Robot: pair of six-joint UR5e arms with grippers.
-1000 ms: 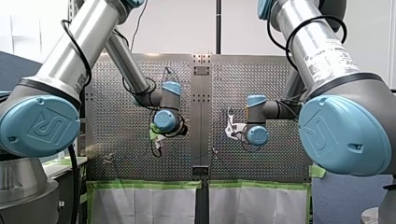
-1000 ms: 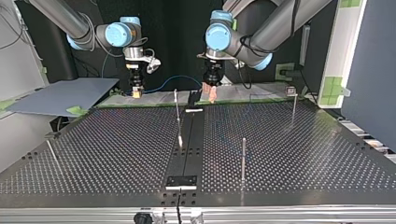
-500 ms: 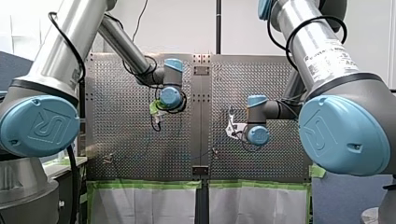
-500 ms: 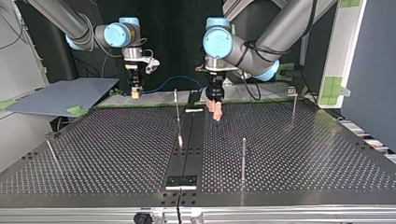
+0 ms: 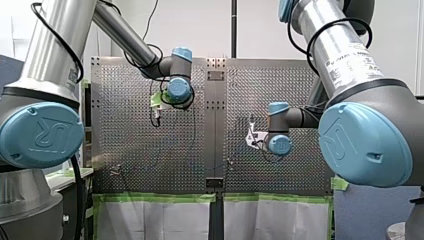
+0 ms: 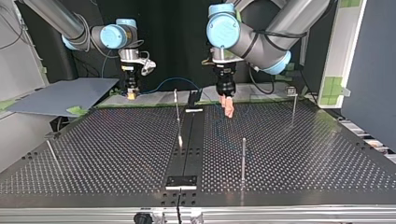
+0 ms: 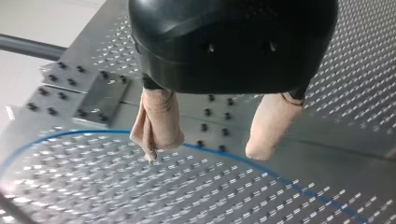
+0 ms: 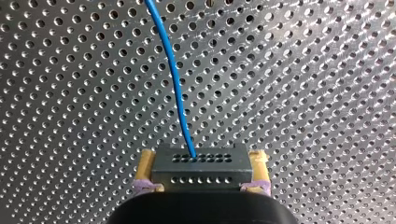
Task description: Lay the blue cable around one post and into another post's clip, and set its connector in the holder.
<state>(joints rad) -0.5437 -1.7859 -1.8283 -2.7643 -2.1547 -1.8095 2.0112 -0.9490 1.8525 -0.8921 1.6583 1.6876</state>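
My right gripper [image 8: 201,184] is shut on a dark grey connector [image 8: 201,165] with rows of holes, held between its yellow pads. The blue cable [image 8: 173,79] leaves the connector and runs ahead over the perforated table. In the top view my right gripper [image 6: 131,94] hangs at the far left edge of the table, and the cable [image 6: 175,80] arcs from it toward the middle. My left gripper [image 7: 205,150] stands open with beige pads and hovers over a stretch of the cable [image 7: 280,177] on the table. It is at the top view's far middle [image 6: 227,106].
Thin upright posts stand on the table: one at the middle [image 6: 177,106], one nearer the front [image 6: 243,156], one at the far right [image 6: 293,106], one at the left [image 6: 52,151]. A black block [image 6: 182,181] sits on the centre strip near the front edge. A grey board [image 6: 60,95] lies beyond the table's left.
My left arm has moved to the right and nearer in the top view, up and left in the front view, still open. My right arm has shifted only slightly, still holding the connector.
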